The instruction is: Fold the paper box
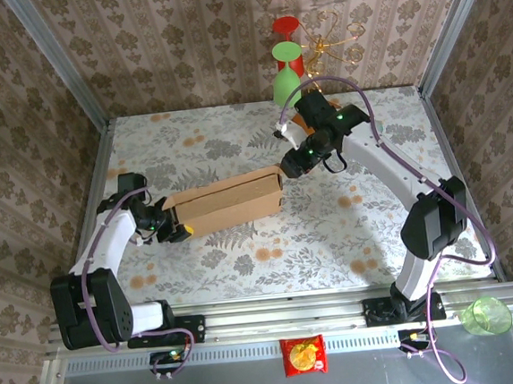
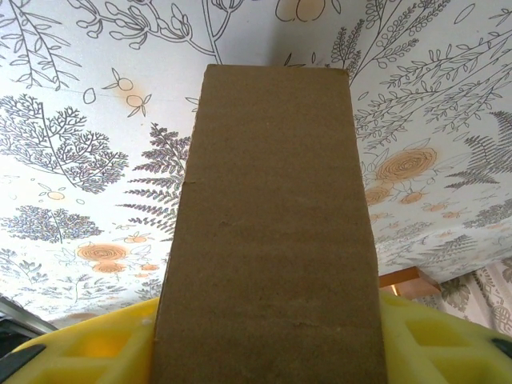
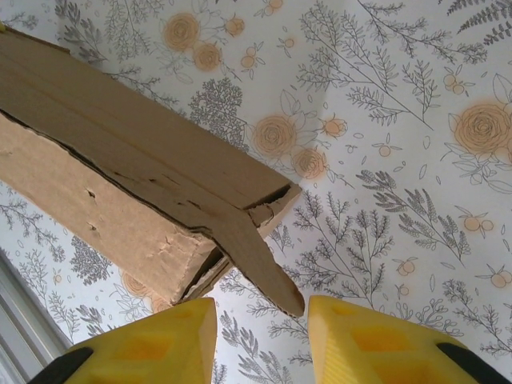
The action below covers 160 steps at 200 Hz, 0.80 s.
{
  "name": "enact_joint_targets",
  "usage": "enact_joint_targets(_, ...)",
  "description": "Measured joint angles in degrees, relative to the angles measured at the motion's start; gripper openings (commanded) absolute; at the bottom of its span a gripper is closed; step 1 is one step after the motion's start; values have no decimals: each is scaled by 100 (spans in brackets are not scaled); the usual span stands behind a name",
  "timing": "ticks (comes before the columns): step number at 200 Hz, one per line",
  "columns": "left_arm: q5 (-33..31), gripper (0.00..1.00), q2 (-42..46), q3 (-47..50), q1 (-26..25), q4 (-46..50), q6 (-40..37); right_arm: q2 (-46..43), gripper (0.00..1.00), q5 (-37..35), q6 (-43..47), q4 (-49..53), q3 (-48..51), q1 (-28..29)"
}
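A: What sits nearest?

B: 1 red snack packet (image 1: 303,356) on the grey strip between the 2 arm bases; a green cup (image 1: 486,316) at the near right corner.

A: And the left gripper (image 1: 175,224)?

B: Clamped on the left end of the paper box (image 1: 226,204); in its wrist view the yellow fingers (image 2: 88,352) press either side of the cardboard, which runs away from the camera over the flowered table (image 1: 244,256).

A: Where is the box?

B: Mid-table, lying left to right as a long folded shape, its right end a little farther back; resting or lifted, I cannot tell.

A: The right gripper (image 3: 262,336)?

B: At the box's right end; jaws parted, grasping nothing; 1 loose flap (image 3: 256,256) sticks out of that end, its tip pointing into the gap between the 2 fingers.

A: Beyond that?

B: A green goblet (image 1: 287,83), a red one (image 1: 285,29) behind it, and a gold wire stand (image 1: 333,37) near the back wall.
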<state>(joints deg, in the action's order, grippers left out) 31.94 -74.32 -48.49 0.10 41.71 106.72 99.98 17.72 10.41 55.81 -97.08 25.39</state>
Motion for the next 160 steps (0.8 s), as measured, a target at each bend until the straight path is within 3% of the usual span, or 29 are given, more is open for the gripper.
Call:
enact_joint_targets(69,2,27,-72,-68,7,31,-50,273,20,2,15,17,-184,83)
enact_joint_targets(110,11,27,-74,-68,4,39,-50,302,1,17,-7,15,-199,149)
enact_joint_targets(160,24,27,-107,-68,37,57,-48,289,0,-297,-393,-9,-229,343)
